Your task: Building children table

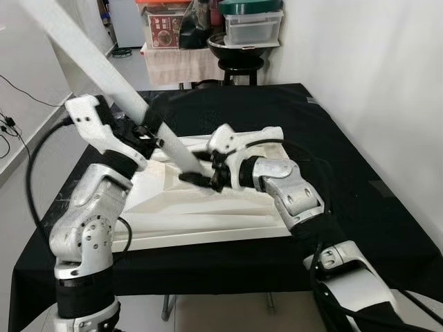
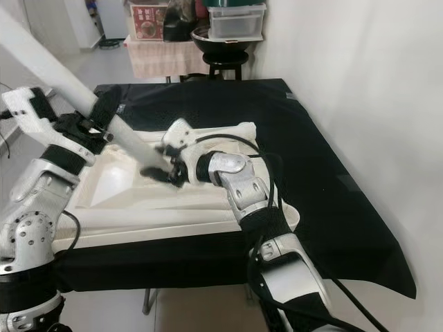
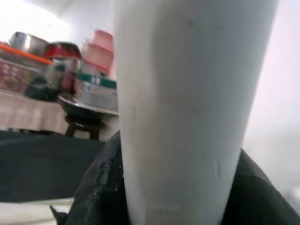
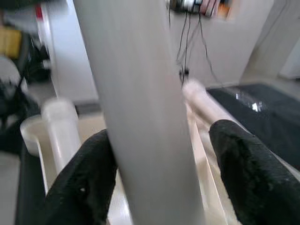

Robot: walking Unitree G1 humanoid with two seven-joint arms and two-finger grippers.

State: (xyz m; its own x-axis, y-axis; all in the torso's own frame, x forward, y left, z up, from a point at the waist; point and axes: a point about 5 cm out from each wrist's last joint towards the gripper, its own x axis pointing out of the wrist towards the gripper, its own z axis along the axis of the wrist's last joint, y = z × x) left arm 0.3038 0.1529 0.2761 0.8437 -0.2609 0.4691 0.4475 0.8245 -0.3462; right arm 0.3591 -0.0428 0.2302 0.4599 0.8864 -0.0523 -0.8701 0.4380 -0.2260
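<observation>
- I saw a black cloth (image 1: 332, 138) covering the work table, with a white wall (image 1: 374, 62) close along its right side.
- Beyond the table's far edge stood a stool (image 1: 240, 68) carrying a dark bowl and a lidded clear box (image 1: 253, 28); beside it sat a low stand with a beige cover (image 1: 181, 64).
- A cable (image 1: 28, 97) ran along the left wall.
- The white tabletop (image 1: 201, 214) lay upside down on the cloth, near me, its rim raised around a recessed underside.
- A long white leg (image 1: 90, 55) slanted from the upper left down to the tabletop's middle.
- My left arm was bent at the elbow; the left gripper (image 1: 142, 135) was clamped around the leg's middle, a black finger (image 3: 101, 187) on each side.
- My right arm reached leftward across the tabletop; the right gripper (image 1: 204, 178) was at the leg's lower end, its fingers (image 4: 82, 187) straddling the leg without clear contact.
</observation>
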